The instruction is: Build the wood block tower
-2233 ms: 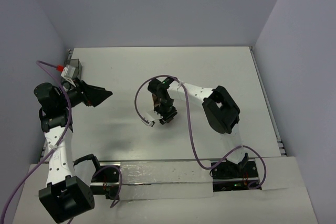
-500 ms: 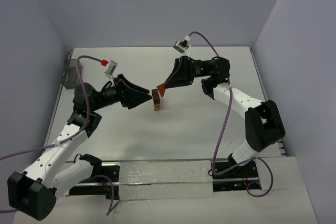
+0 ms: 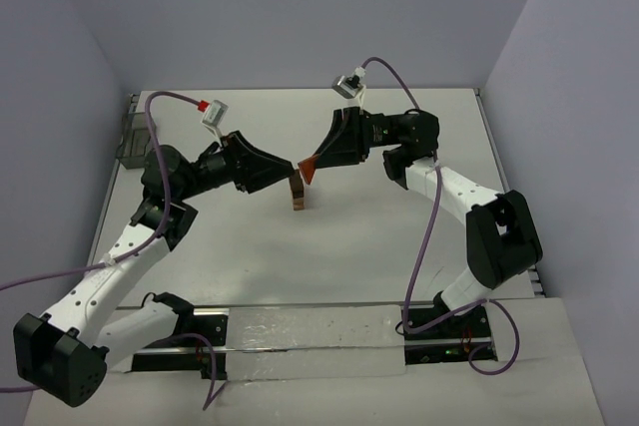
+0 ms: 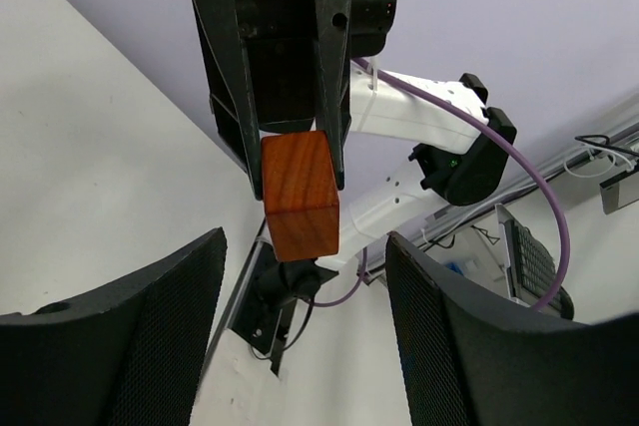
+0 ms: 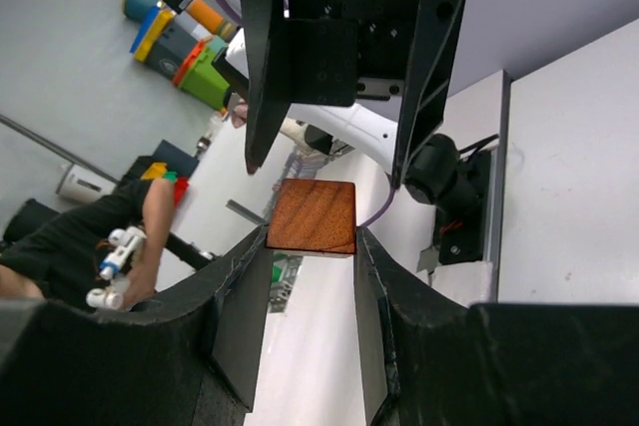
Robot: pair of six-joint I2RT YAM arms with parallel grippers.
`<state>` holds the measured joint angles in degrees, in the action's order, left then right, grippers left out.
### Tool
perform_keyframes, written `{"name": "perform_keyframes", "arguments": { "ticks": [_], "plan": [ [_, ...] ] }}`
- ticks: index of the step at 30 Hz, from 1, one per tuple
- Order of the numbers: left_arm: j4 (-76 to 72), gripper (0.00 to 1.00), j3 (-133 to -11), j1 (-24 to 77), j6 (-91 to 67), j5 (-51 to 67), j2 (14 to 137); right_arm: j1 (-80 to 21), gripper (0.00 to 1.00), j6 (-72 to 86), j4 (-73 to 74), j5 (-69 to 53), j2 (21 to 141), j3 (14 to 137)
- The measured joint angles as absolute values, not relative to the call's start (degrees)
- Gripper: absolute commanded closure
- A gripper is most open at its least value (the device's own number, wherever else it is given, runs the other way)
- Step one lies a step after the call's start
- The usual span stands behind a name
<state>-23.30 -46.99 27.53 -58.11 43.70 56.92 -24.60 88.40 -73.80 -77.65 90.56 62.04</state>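
Note:
The wood block tower (image 3: 298, 193) is a narrow stack of tan and dark blocks standing mid-table. Just above it, my right gripper (image 3: 312, 167) is shut on a reddish-brown cube (image 3: 308, 172); the right wrist view shows this cube (image 5: 313, 216) pinched between the right gripper's (image 5: 312, 238) two pads. My left gripper (image 3: 284, 169) faces it from the left, open and holding nothing. In the left wrist view the cube (image 4: 300, 197) hangs from the right arm's fingers, just beyond the tips of my left gripper (image 4: 305, 291). Neither wrist view shows the tower.
A greyish see-through box (image 3: 130, 137) sits at the table's far left edge. Purple cables (image 3: 424, 246) loop off both arms. A metal rail (image 3: 310, 331) runs along the near edge between the arm bases. Walls close in the table's left, back and right sides.
The left gripper has swung right and up towards the held cube, its jaws a little narrower. The right gripper has lifted the cube from down at the tower and now holds it still above the tower.

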Motion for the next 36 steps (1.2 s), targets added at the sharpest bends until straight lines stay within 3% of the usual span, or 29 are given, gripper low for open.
{"name": "perform_keyframes", "arguments": {
  "ticks": [14,28,33,36],
  "plan": [
    [-19.4,0.33,-48.7,30.4,-56.4,43.5,59.0,-24.6,0.94,76.7,-72.5,-76.6,88.0,61.3],
    [-17.0,0.45,-51.3,31.0,-52.5,41.9,60.4,-25.3,0.95,66.1,-61.4,-74.7,86.4,60.4],
    [-15.9,0.53,-51.6,31.1,-51.5,41.3,60.7,-25.3,0.95,65.4,-60.5,-74.5,86.4,60.4],
    [-15.2,0.69,-51.6,31.1,-51.0,40.8,60.8,-25.3,0.94,65.1,-60.3,-74.5,86.4,60.4]
  ]
}}
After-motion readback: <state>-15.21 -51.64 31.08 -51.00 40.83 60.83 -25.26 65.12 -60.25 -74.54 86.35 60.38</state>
